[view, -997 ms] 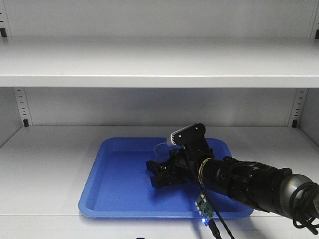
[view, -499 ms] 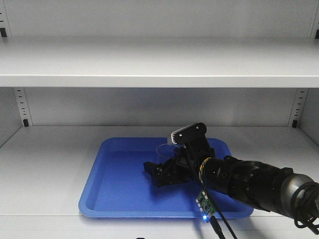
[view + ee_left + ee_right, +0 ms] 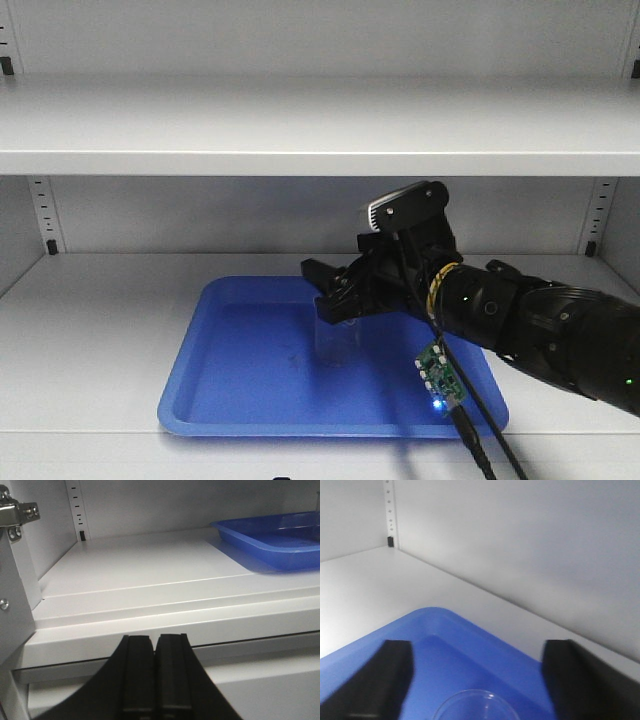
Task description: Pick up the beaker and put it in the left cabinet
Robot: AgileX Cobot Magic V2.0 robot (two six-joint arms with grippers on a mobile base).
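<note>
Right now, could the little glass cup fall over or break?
Maybe. The beaker stands upright in the blue tray, and the right gripper is open just above its rim. If the arm pulls back low, a finger could clip the rim and tip the glass. The dangling circuit board and cables hang close beside it and might snag it too. The left gripper is shut, outside the cabinet, so no worry there.

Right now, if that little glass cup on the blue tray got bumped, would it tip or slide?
The beaker stands upright on the smooth blue tray, so a nudge would probably slide it. It looks like thin clear glass: likely light, rigid, slippery and breakable. The right gripper hangs open above it.
</note>
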